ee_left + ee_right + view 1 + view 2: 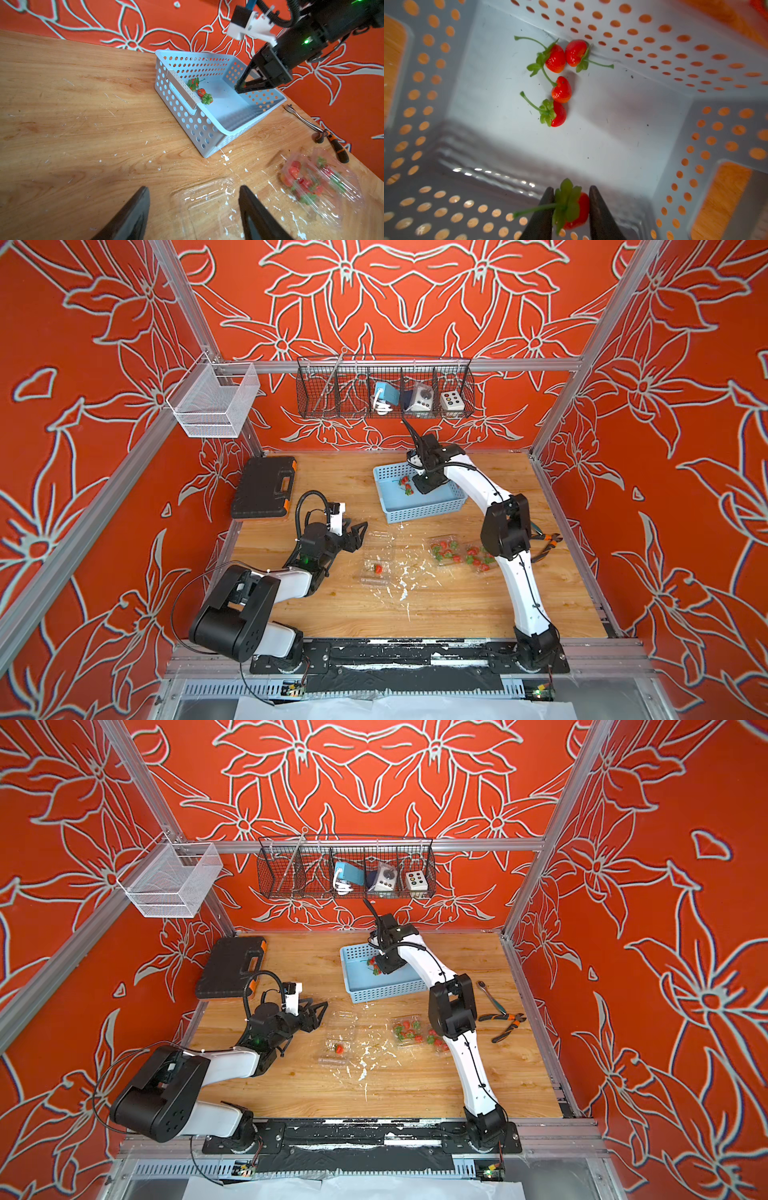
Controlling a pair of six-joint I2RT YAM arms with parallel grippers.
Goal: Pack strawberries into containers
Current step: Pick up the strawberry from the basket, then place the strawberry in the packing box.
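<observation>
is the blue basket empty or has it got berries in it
Not empty: in the right wrist view four loose strawberries lie on the floor of the blue basket, and a fifth strawberry sits between the fingers of the right gripper.

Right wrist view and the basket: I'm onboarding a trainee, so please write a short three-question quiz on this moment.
1. Multiple choice: how many loose strawberries lie on the floor of the blue basket, not counting any held one? A two, B four, C seven.
2. True or false: the left claw is carrying a strawberry.
3. Short answer: what sits between the fingers of the right claw?
Key: 1 B. 2 False: the left claw is open and empty. 3 A strawberry: the held strawberry is pinched from both sides.
</observation>
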